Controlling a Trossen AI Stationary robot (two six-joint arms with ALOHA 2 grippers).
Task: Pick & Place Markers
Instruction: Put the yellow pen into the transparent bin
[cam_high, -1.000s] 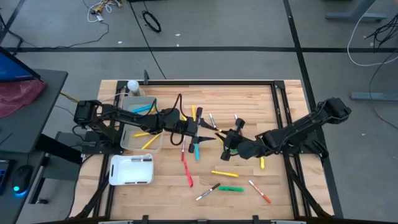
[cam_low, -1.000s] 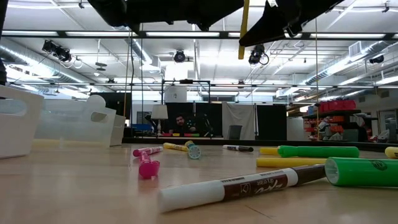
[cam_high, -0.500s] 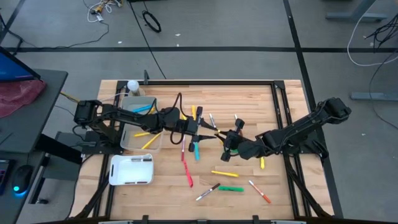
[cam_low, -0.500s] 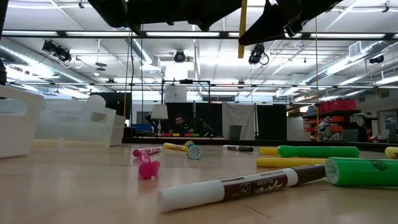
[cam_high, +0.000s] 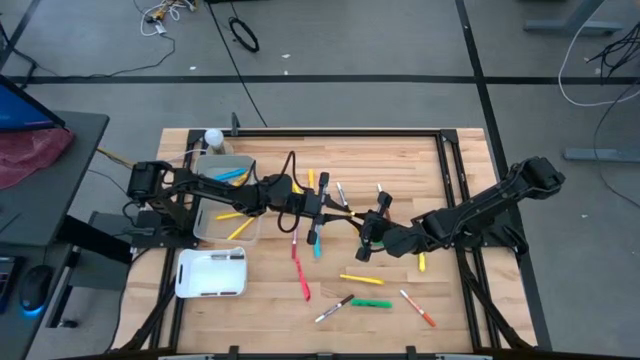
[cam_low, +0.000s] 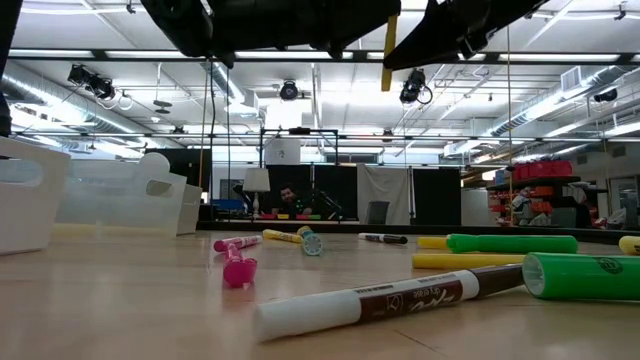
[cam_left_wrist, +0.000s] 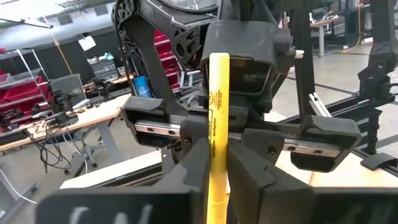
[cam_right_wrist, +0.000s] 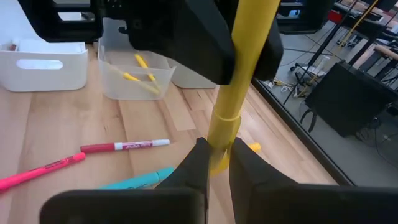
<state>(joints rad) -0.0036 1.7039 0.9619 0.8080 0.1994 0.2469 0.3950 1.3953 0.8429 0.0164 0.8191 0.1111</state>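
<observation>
A yellow marker (cam_high: 345, 215) hangs upright in the air over the middle of the table; it also shows in the low view as a yellow marker (cam_low: 389, 50). My left gripper (cam_high: 328, 212) reaches in from the left and my right gripper (cam_high: 362, 222) from the right, facing each other. Both are shut on this marker. Other markers lie flat on the wood: red (cam_high: 303, 286), light blue (cam_high: 316, 243), yellow (cam_high: 360, 279), green (cam_high: 372, 303) and a white-and-brown one (cam_high: 333, 308). My left gripper pinches the yellow marker's barrel (cam_left_wrist: 218, 134) between its two fingers (cam_left_wrist: 198, 168). The fingers come level from the table's left and lie across the marker, which stands upright, clear of the table. My right gripper pinches the same marker near the ridge in its barrel (cam_right_wrist: 224, 127) between its two fingers (cam_right_wrist: 193, 165). It comes from the table's right, slanting a little downward, across the marker. The marker runs on from there into the left gripper's hold.
A clear bin (cam_high: 228, 205) holding yellow and blue markers stands at the left under my left arm. A white bin (cam_high: 211, 272) sits nearer the front. More markers lie at the front right, one orange-red (cam_high: 418, 308), one yellow (cam_high: 421, 262).
My left gripper has crept toward the right gripper and shut its fingers on the yellow marker that the right gripper holds up. The right gripper and the marker have kept still.
</observation>
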